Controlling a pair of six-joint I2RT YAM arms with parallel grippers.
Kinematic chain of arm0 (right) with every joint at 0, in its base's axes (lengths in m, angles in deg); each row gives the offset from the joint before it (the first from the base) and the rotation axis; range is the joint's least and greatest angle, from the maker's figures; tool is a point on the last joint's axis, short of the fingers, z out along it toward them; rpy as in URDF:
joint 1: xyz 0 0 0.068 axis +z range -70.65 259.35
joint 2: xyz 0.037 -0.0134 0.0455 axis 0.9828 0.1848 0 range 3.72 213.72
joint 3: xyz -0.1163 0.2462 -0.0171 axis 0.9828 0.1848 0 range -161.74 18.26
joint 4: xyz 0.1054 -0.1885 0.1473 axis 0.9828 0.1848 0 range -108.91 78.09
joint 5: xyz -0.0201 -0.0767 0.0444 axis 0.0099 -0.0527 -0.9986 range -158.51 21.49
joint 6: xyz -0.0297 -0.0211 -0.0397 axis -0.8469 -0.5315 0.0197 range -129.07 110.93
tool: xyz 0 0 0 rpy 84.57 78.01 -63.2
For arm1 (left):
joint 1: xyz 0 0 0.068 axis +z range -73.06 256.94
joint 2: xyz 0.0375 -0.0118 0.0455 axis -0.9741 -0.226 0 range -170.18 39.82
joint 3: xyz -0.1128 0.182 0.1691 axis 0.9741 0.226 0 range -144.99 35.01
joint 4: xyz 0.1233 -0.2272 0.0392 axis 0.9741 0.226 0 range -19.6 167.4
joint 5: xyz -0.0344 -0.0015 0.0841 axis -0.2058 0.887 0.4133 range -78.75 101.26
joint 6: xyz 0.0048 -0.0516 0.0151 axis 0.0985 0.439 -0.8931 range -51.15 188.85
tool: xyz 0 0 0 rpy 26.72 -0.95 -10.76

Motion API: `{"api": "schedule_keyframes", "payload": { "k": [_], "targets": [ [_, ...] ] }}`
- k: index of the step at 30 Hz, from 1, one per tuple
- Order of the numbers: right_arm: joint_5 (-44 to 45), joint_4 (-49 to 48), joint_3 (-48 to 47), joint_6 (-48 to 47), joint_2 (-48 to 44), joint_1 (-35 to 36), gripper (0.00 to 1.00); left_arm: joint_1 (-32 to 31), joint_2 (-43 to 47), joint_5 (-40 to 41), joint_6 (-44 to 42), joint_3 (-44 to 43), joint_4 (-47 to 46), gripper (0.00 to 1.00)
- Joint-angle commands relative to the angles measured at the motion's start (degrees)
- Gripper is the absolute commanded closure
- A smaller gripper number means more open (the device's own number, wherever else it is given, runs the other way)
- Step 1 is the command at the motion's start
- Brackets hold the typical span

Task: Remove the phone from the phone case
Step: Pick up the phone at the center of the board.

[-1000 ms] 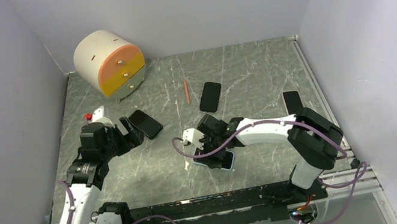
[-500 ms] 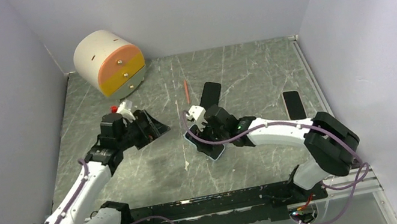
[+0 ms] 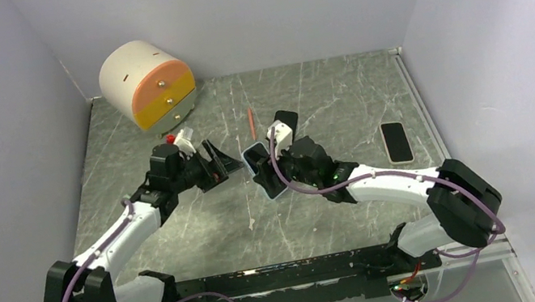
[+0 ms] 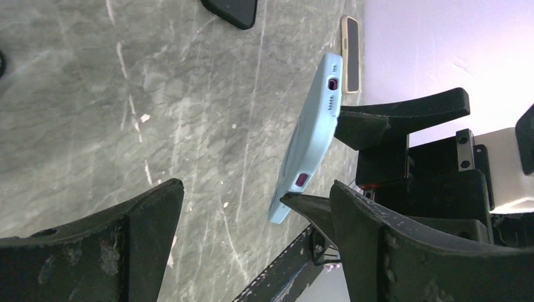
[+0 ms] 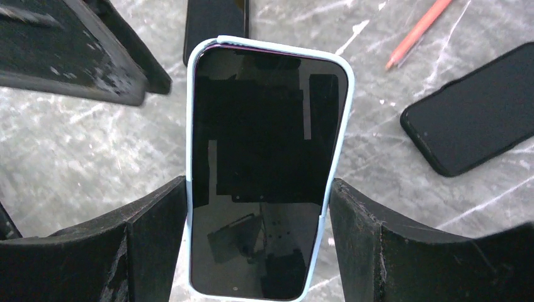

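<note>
The phone, dark screen up, sits inside a light blue phone case. My right gripper is shut on the case's long sides and holds it above the table. From above, the cased phone is tilted near the table's middle, with my right gripper at its right. My left gripper is open just left of it, not touching. In the left wrist view the case shows edge-on beyond my open left gripper, pinched by the right fingers.
A round white drawer unit with orange and yellow fronts stands at the back left. A red pen and a black phone lie behind the grippers. Another phone lies at the right. A black phone lies under the left gripper.
My right gripper has carried the cased phone from the near middle up and toward the back. My left arm has swung right, bringing its open gripper close to the case.
</note>
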Motion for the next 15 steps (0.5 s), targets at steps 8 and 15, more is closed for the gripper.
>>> {"api": "schedule_keyframes", "payload": {
  "k": [8,15],
  "targets": [
    [-5.0,-14.5,-4.0,2.7,2.4,-0.5,0.71,-2.6,-4.6,-3.6,1.0,-6.4,-7.2,0.11],
    [-7.1,-16.7,-5.1,3.3,3.2,-0.4,0.71,-3.0,-5.6,-2.2,1.4,-5.8,-8.5,0.25]
  ]
}}
